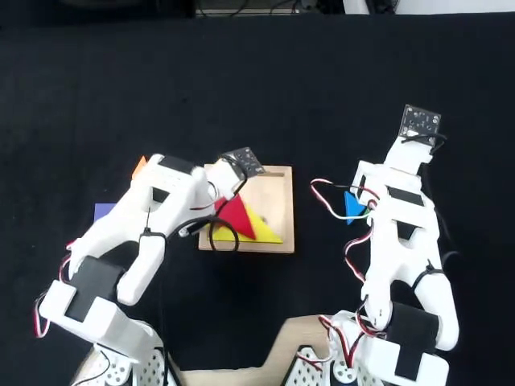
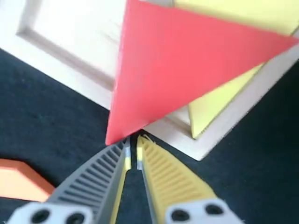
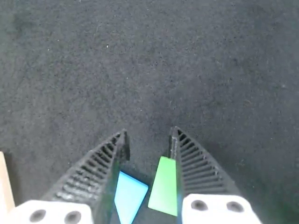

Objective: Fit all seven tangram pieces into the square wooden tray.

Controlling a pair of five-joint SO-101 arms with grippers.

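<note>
The square wooden tray (image 1: 273, 193) sits mid-table with a yellow triangle (image 1: 265, 229) lying in it. A red triangle (image 1: 236, 213) rests tilted over the yellow one (image 2: 219, 100), and one corner of the red triangle (image 2: 187, 70) juts past the tray rim (image 2: 70, 60). My left gripper (image 2: 133, 141) is shut, its tips just beside that red corner. To the right of the tray, my right gripper (image 3: 148, 135) hangs open over the black cloth. A blue piece (image 3: 128, 193) and a green piece (image 3: 164, 186) lie under it between its fingers. The blue piece (image 1: 352, 206) peeks out beside the right arm.
An orange piece (image 1: 139, 166) and a purple piece (image 1: 103, 211) lie on the cloth left of the tray, partly hidden by the left arm. The orange piece (image 2: 18, 179) lies close to my left gripper. A light wooden board (image 1: 241, 366) borders the front between the arm bases.
</note>
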